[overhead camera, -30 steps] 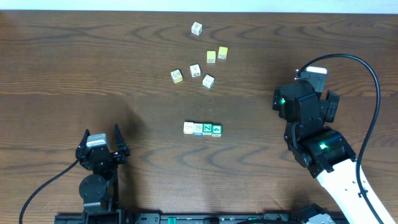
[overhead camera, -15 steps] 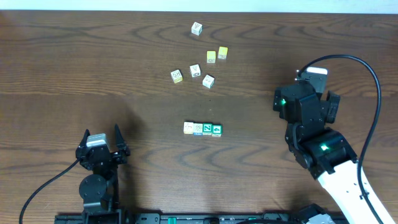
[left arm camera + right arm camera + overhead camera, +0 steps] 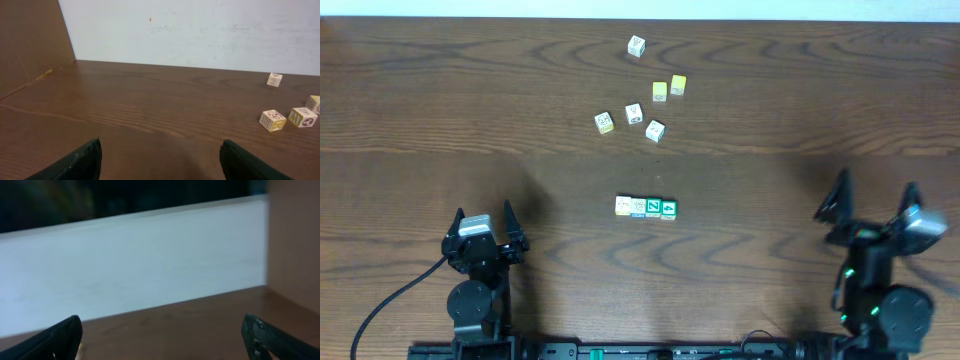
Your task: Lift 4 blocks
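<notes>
With the left gripper point(image 3: 483, 213) and right gripper point(image 3: 873, 196) both spread wide and empty, the four blocks point(image 3: 646, 207) sit touching in a row well apart from either, and I'd worry an off-centre squeeze on its ends buckles the row and scatters them.

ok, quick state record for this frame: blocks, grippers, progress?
target blocks: four in a side-by-side row, between the two arms
other cubes: six, scattered beyond the row
left gripper: open, empty, well clear of the row
right gripper: open, empty, well clear of the row
progress: no block lifted yet
</notes>
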Motion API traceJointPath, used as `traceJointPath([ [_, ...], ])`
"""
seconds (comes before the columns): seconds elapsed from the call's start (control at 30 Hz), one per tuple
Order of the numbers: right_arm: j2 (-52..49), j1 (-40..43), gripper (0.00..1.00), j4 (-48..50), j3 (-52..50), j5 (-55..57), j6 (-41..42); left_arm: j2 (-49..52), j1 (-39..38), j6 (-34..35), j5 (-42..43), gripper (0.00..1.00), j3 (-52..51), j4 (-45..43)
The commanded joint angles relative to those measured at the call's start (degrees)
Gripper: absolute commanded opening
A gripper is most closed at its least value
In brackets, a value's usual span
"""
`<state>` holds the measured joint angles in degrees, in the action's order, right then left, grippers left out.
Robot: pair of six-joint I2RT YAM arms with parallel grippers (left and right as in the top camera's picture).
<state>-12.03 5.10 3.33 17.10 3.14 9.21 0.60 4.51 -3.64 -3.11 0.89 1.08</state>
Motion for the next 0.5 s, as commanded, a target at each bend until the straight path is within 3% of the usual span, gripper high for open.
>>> traceJointPath([
  [0.0, 8.7, -0.57, 0.99, 2.75, -7.63, -6.93, -2.01, -0.37, 0.35, 0.24, -1.55, 0.76, -0.66, 2.75],
  [0.47, 11.76, -3.72, 0.99, -0.17, -15.47, -6.01, -5.64, -0.37, 0.35, 0.26, -1.55, 0.76, -0.66, 2.75],
])
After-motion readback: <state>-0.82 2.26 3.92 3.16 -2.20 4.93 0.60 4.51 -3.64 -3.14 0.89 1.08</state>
